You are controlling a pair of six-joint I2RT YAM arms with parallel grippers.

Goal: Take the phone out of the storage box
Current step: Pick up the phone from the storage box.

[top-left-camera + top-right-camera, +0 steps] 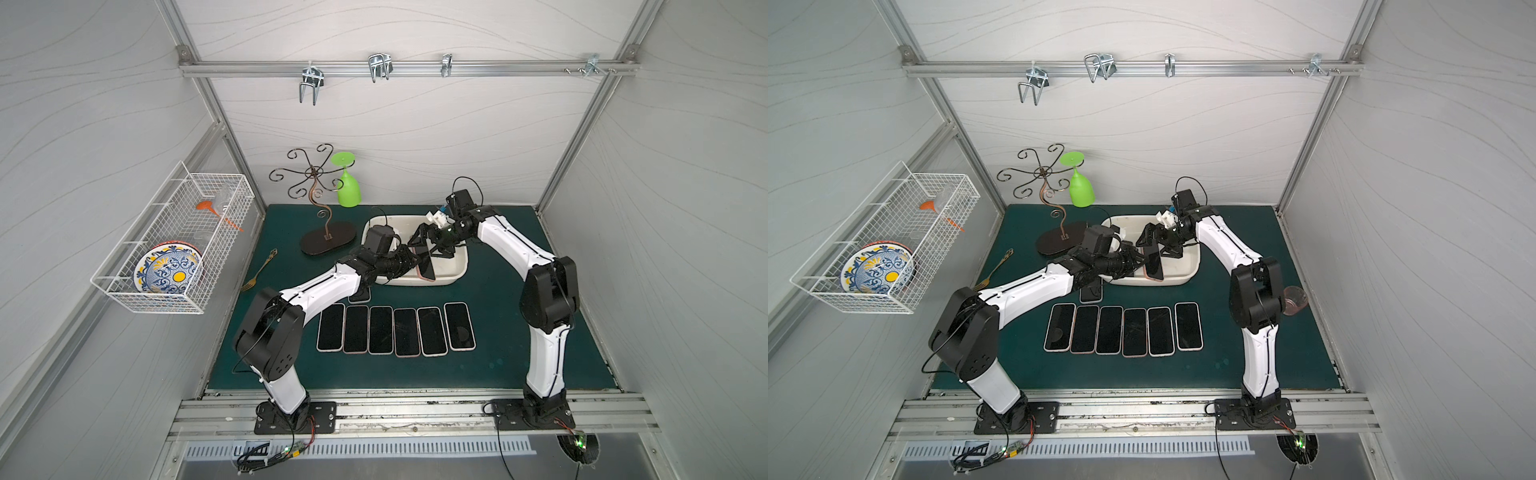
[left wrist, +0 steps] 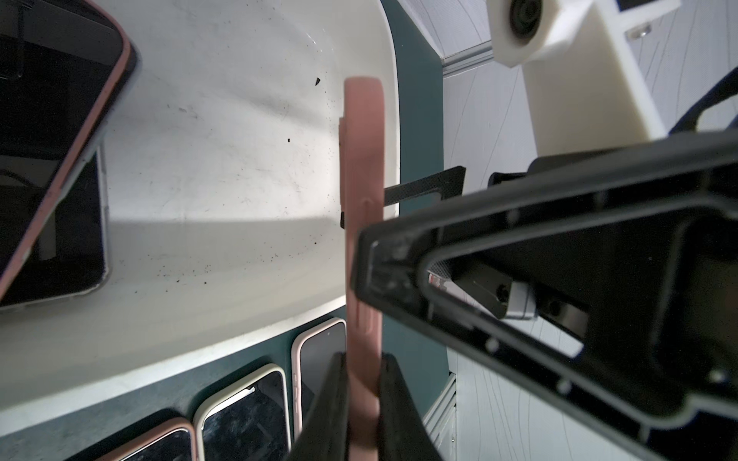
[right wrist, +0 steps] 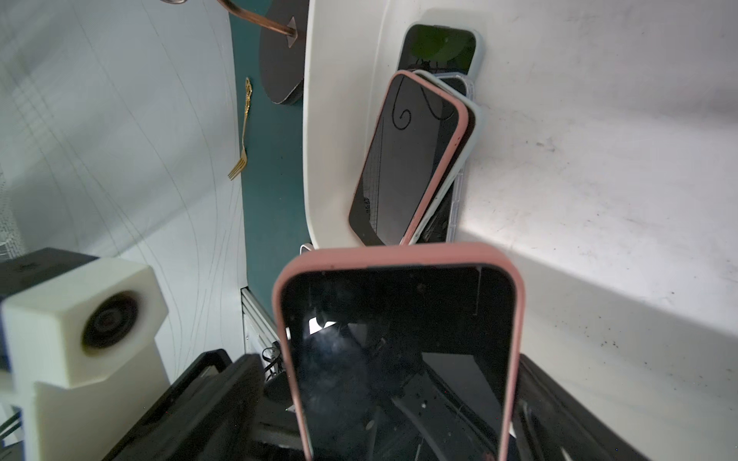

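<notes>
A pink-cased phone (image 1: 426, 264) (image 1: 1153, 264) stands on edge over the near part of the cream storage box (image 1: 457, 270) (image 1: 1187, 274). My left gripper (image 1: 415, 259) (image 2: 361, 359) is shut on the phone's (image 2: 361, 159) flat faces at its lower end. My right gripper (image 1: 428, 245) (image 3: 385, 367) straddles the phone's (image 3: 399, 339) width from the far side. It is open, with a gap at one finger. Other phones (image 3: 411, 159) (image 2: 48, 119) lie stacked against the box's wall (image 3: 343, 119) on its scuffed floor (image 2: 239, 159).
Several phones (image 1: 395, 330) lie in a row on the green mat in front of the box, and one more phone (image 1: 360, 296) lies under my left arm. A metal cup stand (image 1: 320, 208) with a green glass (image 1: 348, 187), a gold fork (image 1: 259, 272) and a wire basket (image 1: 174, 249) are to the left.
</notes>
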